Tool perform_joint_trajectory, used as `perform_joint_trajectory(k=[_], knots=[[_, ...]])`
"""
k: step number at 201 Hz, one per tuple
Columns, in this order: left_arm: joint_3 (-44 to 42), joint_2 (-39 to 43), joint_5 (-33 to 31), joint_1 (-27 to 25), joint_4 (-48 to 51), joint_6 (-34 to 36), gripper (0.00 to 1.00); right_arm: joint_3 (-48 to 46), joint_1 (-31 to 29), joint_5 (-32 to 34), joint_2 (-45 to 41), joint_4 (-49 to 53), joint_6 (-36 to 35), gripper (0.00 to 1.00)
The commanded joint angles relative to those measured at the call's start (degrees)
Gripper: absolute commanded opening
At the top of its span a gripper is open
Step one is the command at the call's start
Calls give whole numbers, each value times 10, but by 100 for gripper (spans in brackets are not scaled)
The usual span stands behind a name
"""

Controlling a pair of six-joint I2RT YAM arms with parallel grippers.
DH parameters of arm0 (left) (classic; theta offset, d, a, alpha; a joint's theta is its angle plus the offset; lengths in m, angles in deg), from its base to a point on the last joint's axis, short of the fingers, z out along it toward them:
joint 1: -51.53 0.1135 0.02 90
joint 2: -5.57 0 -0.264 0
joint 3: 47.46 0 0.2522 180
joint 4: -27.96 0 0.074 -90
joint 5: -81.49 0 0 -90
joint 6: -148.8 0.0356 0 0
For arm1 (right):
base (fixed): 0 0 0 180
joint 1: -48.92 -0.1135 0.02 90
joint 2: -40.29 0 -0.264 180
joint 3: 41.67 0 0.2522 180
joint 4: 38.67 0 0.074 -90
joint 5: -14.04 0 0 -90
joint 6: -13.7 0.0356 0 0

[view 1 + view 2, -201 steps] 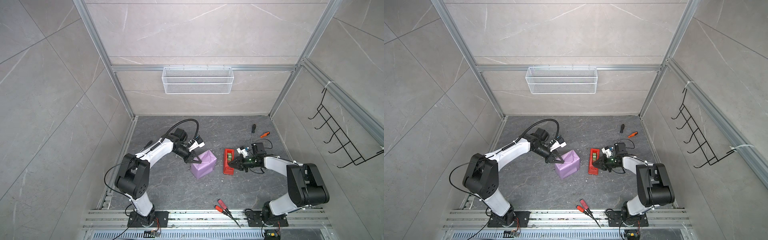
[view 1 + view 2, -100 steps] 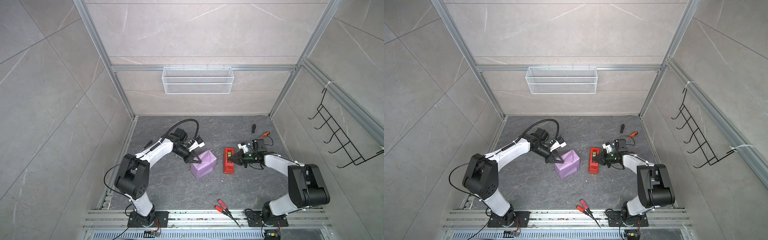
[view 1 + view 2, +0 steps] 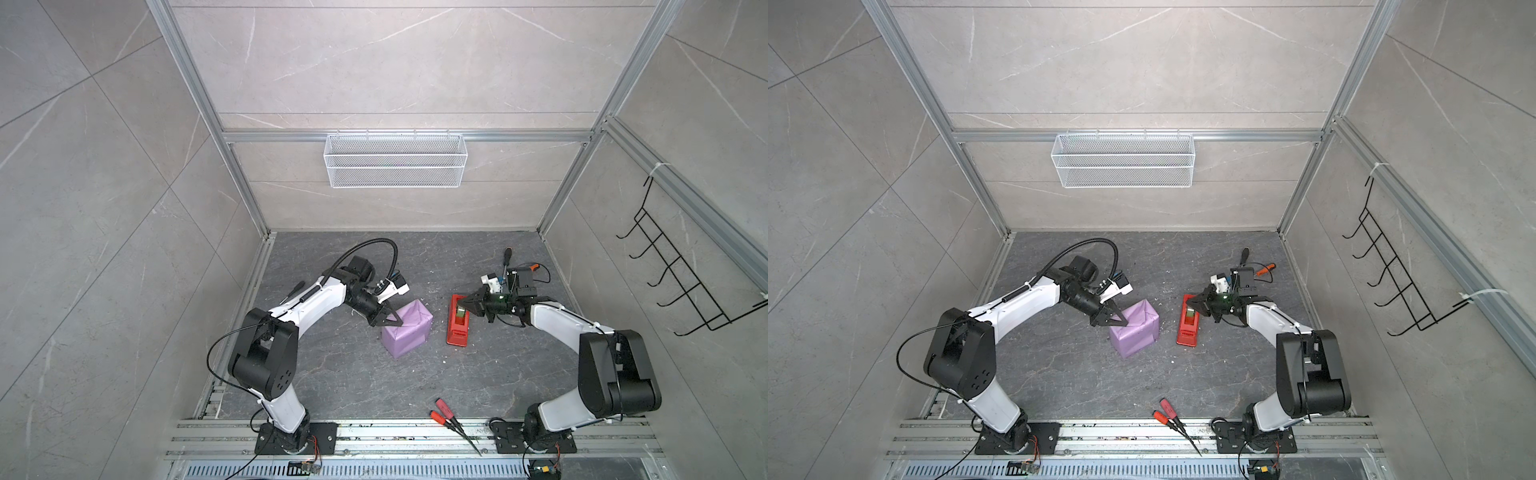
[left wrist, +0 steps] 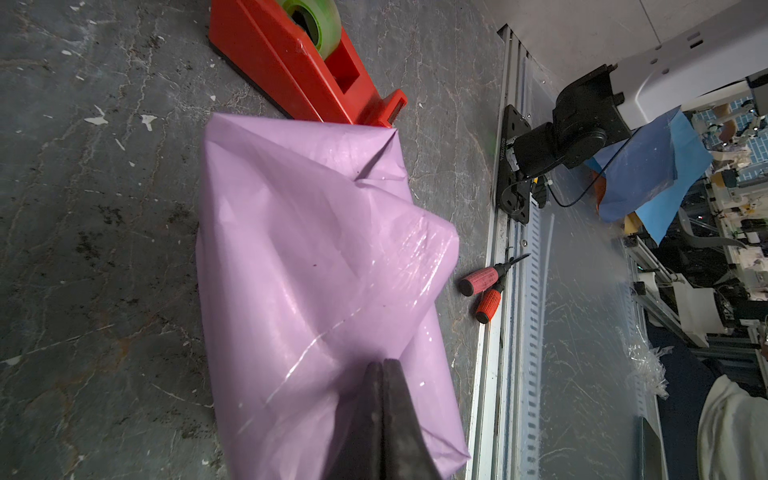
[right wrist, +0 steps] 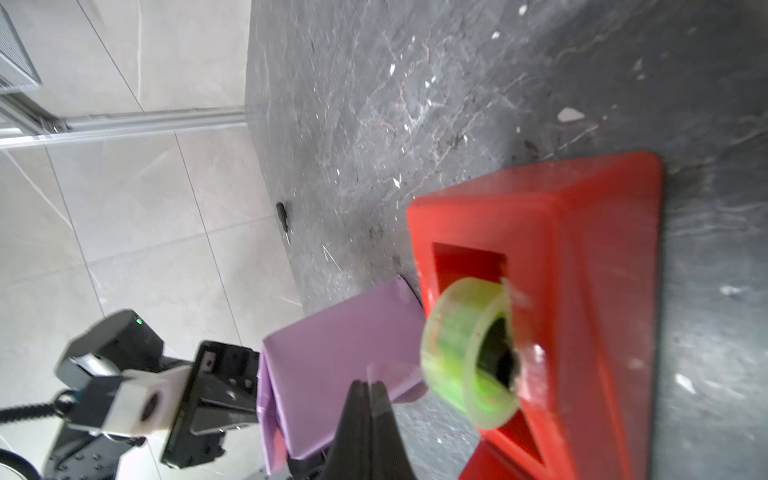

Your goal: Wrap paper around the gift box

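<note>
The lilac paper (image 3: 409, 334) (image 3: 1136, 330) (image 4: 311, 270) is folded round a box shape at mid floor; the gift box itself is hidden under it. My left gripper (image 3: 397, 322) (image 3: 1123, 322) (image 4: 382, 365) is shut, its tip resting on the paper's upper left fold. My right gripper (image 3: 465, 305) (image 3: 1192, 305) (image 5: 365, 384) is shut over the green tape roll (image 5: 461, 353) of the red dispenser (image 3: 457, 332) (image 5: 582, 270). A short clear tape strip (image 5: 376, 374) sticks out from between its tips.
Two red-handled screwdrivers (image 3: 442, 409) (image 4: 482, 286) lie by the front rail. A black (image 3: 507, 253) and an orange (image 3: 534, 267) screwdriver lie at the back right. A wire basket (image 3: 395, 166) hangs on the back wall, and a hook rack (image 3: 685, 282) on the right wall.
My right gripper has shut and shifted slightly toward the back end of the dispenser. The left arm and the wrapped paper have not moved.
</note>
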State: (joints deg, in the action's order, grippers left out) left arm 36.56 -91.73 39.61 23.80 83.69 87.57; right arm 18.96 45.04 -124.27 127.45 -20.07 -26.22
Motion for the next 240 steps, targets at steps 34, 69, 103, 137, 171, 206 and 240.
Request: perform_joint_trajectory(k=[34, 69, 103, 137, 171, 206, 240], knots=[[-27, -11, -77, -6, 14, 8, 0, 30, -12, -2, -85, -20, 49, 0], [-17, -16, -74, -6, 22, 5, 0, -4, -18, 11, -106, -10, 47, 0], [-23, -13, -73, -6, 17, 4, 0, -68, -38, 31, -153, -17, 67, 0], [-28, -14, -68, -6, 9, 0, 0, -72, -46, 36, -173, -5, 63, 0], [-18, -19, -69, -6, 14, 2, 0, -11, -45, 40, -156, -19, 76, 0], [-15, -16, -70, -6, 23, 3, 0, 15, -49, 46, -174, 14, 76, 0], [-24, -18, -66, -6, 12, -3, 0, -34, -65, 56, -203, 53, 61, 0]])
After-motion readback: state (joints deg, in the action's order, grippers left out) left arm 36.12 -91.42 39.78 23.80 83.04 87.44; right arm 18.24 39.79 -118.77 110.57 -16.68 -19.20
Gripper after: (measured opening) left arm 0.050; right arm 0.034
